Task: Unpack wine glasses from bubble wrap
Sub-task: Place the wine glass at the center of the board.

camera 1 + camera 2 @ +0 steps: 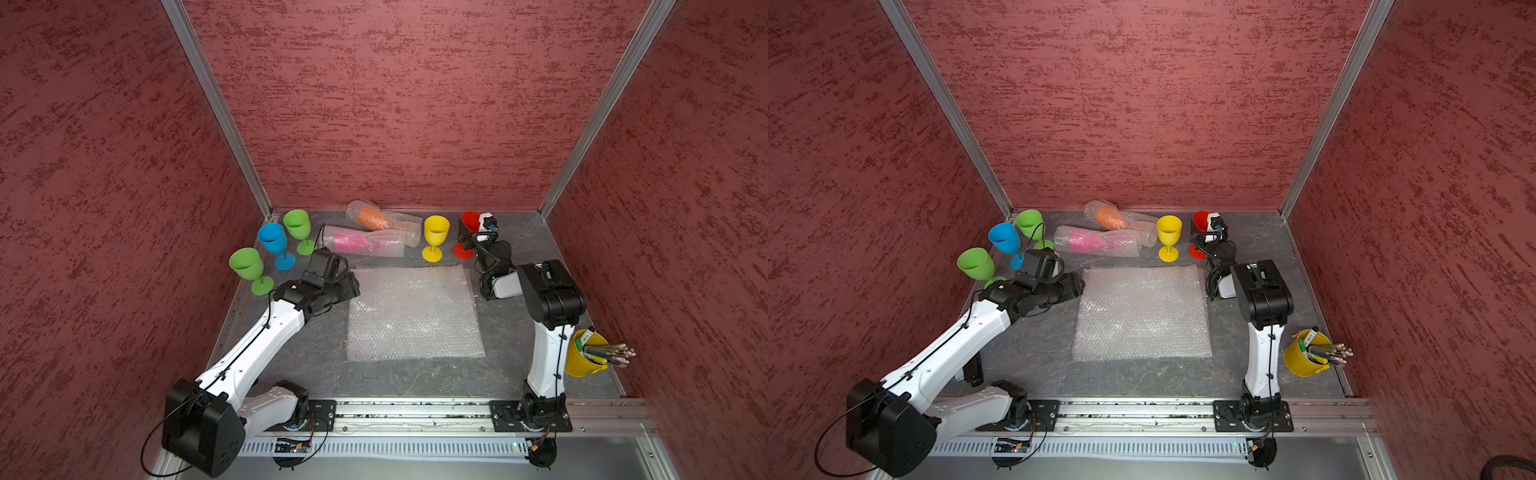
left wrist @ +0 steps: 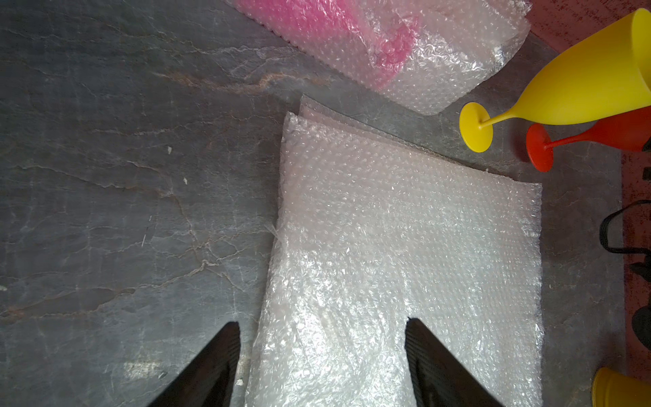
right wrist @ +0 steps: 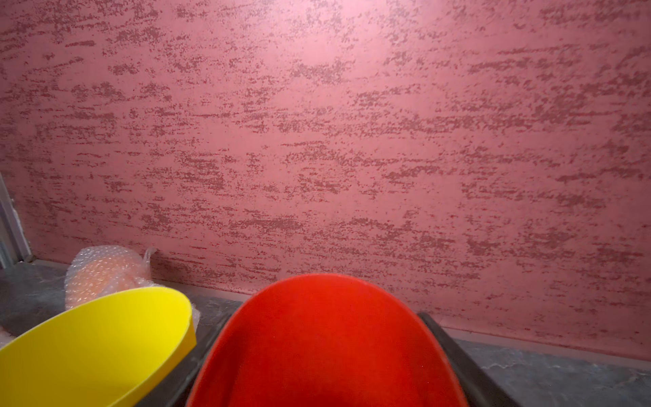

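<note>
Nearest the lens is the left arm [image 1: 249,345], its black elbow bulking in the near left corner. Off to the left of its jaws stand a near green goblet [image 1: 246,264], a blue goblet [image 1: 272,237] and a far green goblet [image 1: 297,223], all upright and bare. The left gripper [image 2: 322,322] is spread wide with nothing between its fingers. It sits over the edge of the flat sheets [image 2: 405,246] of bubble wrap, whose corner shows several layers, too close to count. In both top views its fingertips are hidden under the wrist.

Farther out from those jaws lie two rolls. One holds the pink goblet [image 1: 349,242], a blur inside its wrap. Behind it is the orange goblet [image 1: 372,218], its stem indistinct.

The yellow goblet [image 1: 436,230] stands bare just left of the right gripper [image 3: 324,315]. That gripper's fingers flank the bowl of the red goblet [image 3: 327,352]; I cannot tell whether they press it. In both top views the gripper hides the goblet's stem. A yellow bucket [image 1: 579,357] of pens sits well to the near right of those jaws.
</note>
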